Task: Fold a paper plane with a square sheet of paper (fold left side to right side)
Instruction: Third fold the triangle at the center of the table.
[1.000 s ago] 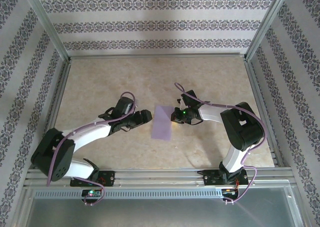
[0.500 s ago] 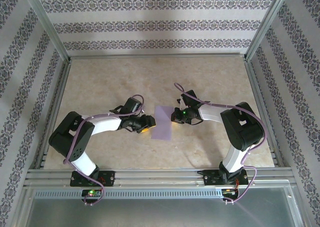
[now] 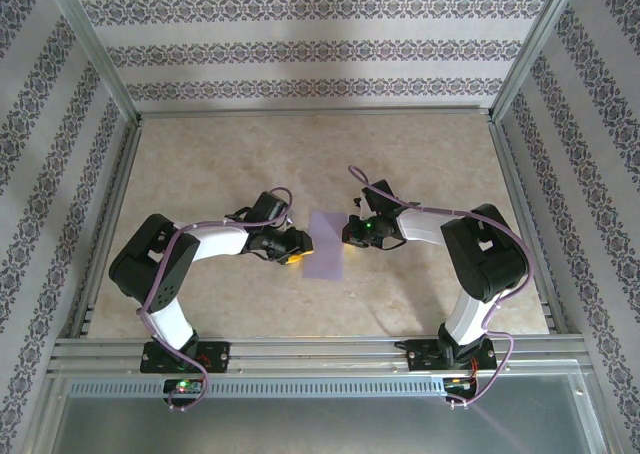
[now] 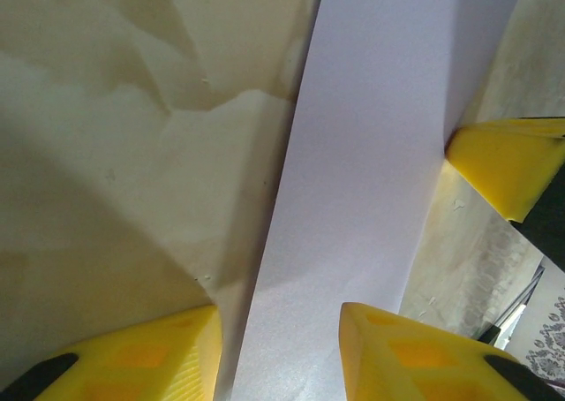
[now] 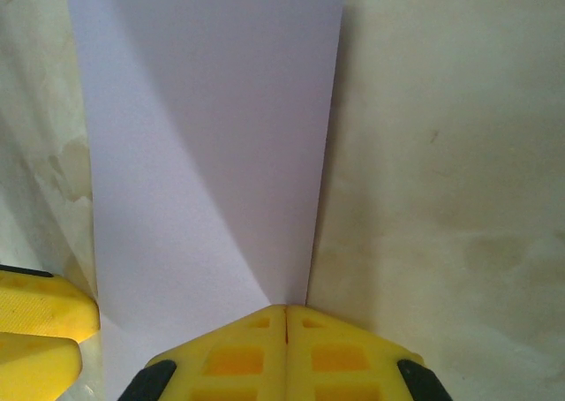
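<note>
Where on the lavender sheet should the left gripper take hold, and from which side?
The sheet lies flat, so only an edge offers purchase, and the shut right gripper sits at the right edge. So probably the free left long edge, approached low from the left.

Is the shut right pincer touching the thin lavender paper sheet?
Touching. In the left wrist view the right pincer rests its yellow tip on the edge of the thin lavender paper sheet, with no gap.

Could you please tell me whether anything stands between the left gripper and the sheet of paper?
Nothing visible does. The left gripper is right at the left edge of the sheet of paper, fingers parted. The right gripper, shut, sits at the opposite edge, out of the way.
</note>
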